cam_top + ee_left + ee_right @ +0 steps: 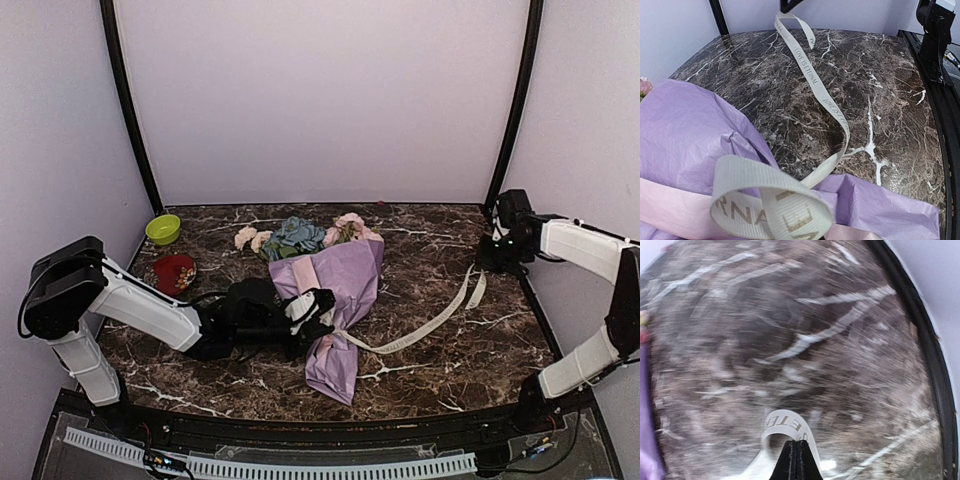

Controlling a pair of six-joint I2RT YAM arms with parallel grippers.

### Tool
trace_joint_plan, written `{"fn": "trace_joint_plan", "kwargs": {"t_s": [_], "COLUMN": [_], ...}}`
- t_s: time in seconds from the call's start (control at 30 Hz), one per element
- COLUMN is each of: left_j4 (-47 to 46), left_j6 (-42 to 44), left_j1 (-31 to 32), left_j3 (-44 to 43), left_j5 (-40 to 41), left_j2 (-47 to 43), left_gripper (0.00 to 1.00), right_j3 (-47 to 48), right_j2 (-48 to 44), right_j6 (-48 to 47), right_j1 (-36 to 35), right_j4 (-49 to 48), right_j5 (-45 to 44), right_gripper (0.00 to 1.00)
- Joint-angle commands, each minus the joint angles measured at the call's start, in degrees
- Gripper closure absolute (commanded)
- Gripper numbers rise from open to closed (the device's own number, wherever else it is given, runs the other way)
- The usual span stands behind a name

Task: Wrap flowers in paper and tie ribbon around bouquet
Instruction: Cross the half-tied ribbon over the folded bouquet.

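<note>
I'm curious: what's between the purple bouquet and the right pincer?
Only the ribbon, stretched over the marble table; the top view shows it.

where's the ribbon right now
In the top view, the ribbon runs from the bouquet rightward across the table to the right end effector, which pinches it.
</note>
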State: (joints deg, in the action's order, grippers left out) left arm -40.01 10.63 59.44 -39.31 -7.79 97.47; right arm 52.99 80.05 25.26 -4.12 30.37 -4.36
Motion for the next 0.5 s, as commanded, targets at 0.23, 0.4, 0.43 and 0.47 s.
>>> {"fn": "trace_joint_plan", "kwargs": {"t_s": [0.23, 0.4, 0.43, 0.47], "left_j4": [1.43, 2.52, 2.83, 2.79], "left_j6": [4.09, 5.14, 5.18, 5.31], "left_j1": [3.27, 4.40, 4.59, 4.77], "left_j3": [-0.50, -0.54, -0.42, -0.23], "left_j5": [2.62, 3.79, 3.82, 3.82], "left_j2": [-1.30, -1.47, -1.68, -1.75], "left_gripper": [1.00, 1.00, 1.00, 1.00], "right_j3": [34.34, 52.61, 56.12, 59.97], "right_j2": [11.60, 26.13, 29.10, 31.96], "right_j6": [8.99, 7.89, 7.53, 6.79], "right_j1": [-38.87, -53.15, -54.90, -56.60], "right_j4": [-4.34, -4.07, -3.45, -2.80], "right_j5": [3.00, 6.99, 8.03, 8.89], "right_gripper": [1.00, 1.00, 1.00, 1.00]}}
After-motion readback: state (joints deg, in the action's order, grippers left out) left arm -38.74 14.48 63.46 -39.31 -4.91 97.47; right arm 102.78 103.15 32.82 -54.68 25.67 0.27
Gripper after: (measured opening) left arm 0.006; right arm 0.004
